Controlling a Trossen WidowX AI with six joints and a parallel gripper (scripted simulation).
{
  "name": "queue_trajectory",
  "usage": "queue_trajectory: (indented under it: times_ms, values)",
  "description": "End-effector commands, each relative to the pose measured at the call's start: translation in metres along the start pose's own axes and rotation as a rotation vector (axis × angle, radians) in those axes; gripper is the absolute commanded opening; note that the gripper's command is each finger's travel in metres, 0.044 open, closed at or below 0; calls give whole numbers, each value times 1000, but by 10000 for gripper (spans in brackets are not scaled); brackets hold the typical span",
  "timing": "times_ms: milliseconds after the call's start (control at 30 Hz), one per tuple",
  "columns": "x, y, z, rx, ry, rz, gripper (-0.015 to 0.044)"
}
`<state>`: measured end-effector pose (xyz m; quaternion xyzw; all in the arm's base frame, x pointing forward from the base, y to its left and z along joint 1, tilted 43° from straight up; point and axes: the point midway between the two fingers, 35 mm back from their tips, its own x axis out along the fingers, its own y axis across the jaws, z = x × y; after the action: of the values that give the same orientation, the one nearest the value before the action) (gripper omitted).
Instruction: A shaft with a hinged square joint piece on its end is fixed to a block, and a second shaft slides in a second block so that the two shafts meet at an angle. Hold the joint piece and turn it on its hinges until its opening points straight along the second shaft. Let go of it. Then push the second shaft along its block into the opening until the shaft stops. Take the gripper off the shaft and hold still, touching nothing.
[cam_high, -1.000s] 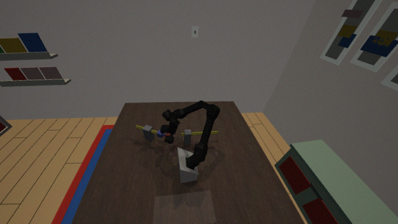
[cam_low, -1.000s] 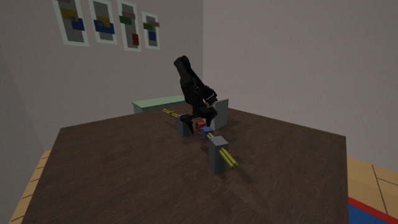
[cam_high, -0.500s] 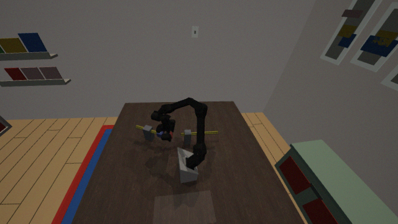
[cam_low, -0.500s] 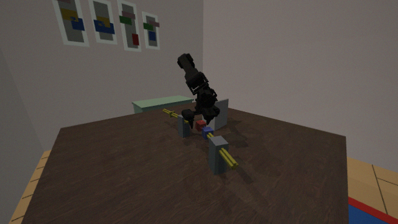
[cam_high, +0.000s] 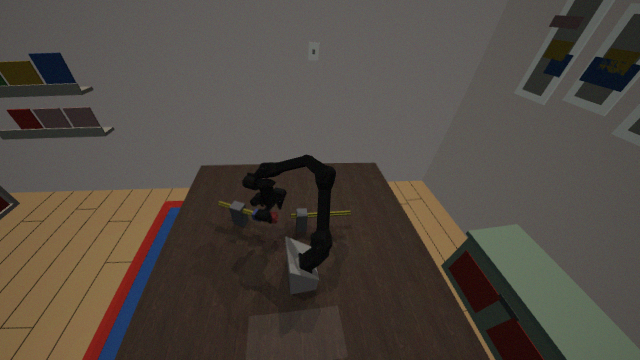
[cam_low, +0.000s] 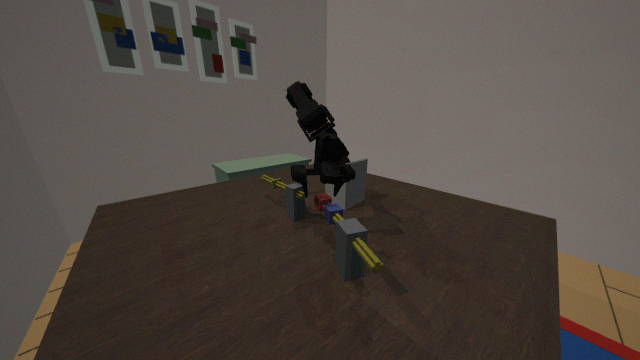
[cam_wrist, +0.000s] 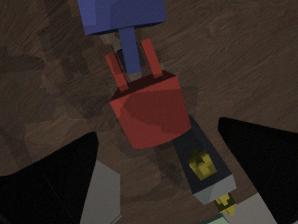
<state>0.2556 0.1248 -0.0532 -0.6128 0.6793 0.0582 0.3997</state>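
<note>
The red joint piece (cam_high: 274, 217) (cam_low: 320, 202) (cam_wrist: 150, 112) hangs by its hinges from the blue part (cam_high: 256, 214) (cam_low: 333, 214) (cam_wrist: 125, 12) on the fixed yellow shaft (cam_high: 223, 204) (cam_low: 367, 255). That shaft passes through a grey block (cam_high: 239, 215) (cam_low: 351, 257). The second yellow shaft (cam_high: 335, 213) (cam_low: 280, 184) (cam_wrist: 202, 165) sits in the other grey block (cam_high: 301, 223) (cam_low: 295, 205) (cam_wrist: 191, 139). Its near end is apart from the red piece. My gripper (cam_low: 321, 193) (cam_wrist: 160, 131) is open and empty above the red piece. The inside of its opening is hidden in the wrist view.
The two blocks stand upright on the dark wooden table (cam_high: 390, 300) (cam_low: 200, 280). The arm's light grey base (cam_high: 302, 285) (cam_low: 357, 185) is near the second block. A small yellow collar (cam_low: 276, 183) shows on the second shaft's outer part in the exterior view.
</note>
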Motion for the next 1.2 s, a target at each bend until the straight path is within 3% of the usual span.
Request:
queue_trajectory:
  times_ms: [0, 933, 1167]
  values:
    - [-15, -2, 0, 108, -27, 6, 440]
    - [-110, -5, -27, 1046, -126, 130, 440]
    - [-103, -10, -39, 1067, -127, 133, 440]
